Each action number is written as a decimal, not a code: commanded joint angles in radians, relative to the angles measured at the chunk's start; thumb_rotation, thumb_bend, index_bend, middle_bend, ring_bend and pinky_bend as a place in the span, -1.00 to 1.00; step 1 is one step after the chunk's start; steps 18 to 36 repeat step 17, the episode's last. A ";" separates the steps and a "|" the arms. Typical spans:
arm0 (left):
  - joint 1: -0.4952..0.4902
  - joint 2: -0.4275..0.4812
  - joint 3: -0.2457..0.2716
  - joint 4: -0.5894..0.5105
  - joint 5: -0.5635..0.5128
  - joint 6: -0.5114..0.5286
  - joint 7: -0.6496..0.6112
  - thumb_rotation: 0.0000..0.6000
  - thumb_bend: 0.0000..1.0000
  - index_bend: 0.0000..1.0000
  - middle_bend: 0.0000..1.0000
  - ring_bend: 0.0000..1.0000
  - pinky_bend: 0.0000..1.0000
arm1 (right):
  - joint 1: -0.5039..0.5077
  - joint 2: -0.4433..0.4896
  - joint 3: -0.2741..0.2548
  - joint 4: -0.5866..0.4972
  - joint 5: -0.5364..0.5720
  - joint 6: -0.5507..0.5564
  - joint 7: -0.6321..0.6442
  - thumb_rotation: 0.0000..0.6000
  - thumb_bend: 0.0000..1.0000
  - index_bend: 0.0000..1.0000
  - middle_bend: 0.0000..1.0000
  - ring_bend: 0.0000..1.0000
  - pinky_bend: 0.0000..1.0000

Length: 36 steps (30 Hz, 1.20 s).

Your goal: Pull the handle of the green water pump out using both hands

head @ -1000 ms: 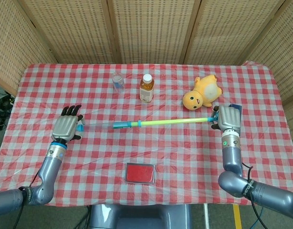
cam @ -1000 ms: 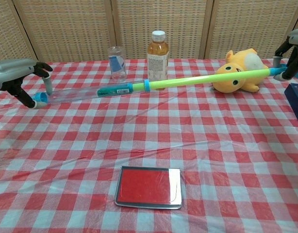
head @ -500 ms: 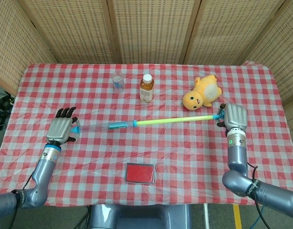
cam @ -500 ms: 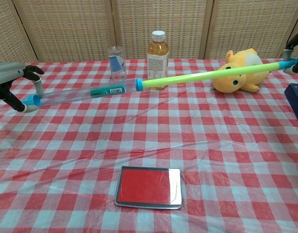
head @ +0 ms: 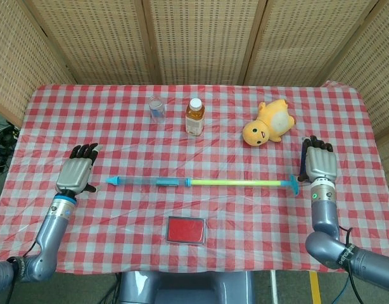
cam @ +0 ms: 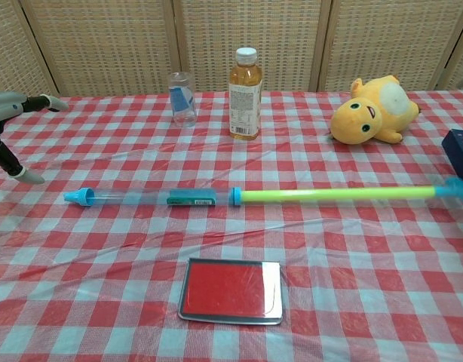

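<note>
The pump (head: pixel 201 182) lies flat on the checked table (head: pixel 258 215), its long axis running left to right across the middle, almost level in both views. Its clear barrel (cam: pixel 126 198) takes the left part, ending in a blue tip (cam: pixel 78 197) that points toward the left hand (head: pixel 75 173). A blue collar (cam: pixel 235 197) joins the barrel to the green rod (cam: pixel 337 194), which stretches out to the right. The rod ends in a blue handle (head: pixel 293 184) just beside the right hand (head: pixel 320 163).

The left hand hovers a little to the left of the tip, apart from it, fingers spread and holding nothing. The right hand sits close to the handle with its fingers extended and holding nothing; whether it touches the handle cannot be told.

Behind the pump stand a small clear bottle (cam: pixel 182 98) and a tea bottle (cam: pixel 245 84), with a yellow plush (cam: pixel 371 111) further right. A red tin (cam: pixel 231 290) lies in front of the pump, nearer the robot. A dark blue box (cam: pixel 461 149) shows at the right edge of the chest view.
</note>
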 commanded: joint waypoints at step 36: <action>0.337 0.090 0.217 0.028 0.518 0.380 -0.248 1.00 -0.81 -1.00 -1.00 -1.00 -1.00 | -0.404 -0.010 -0.336 0.091 -0.973 0.422 0.556 1.00 -0.69 -1.00 -1.00 -1.00 -1.00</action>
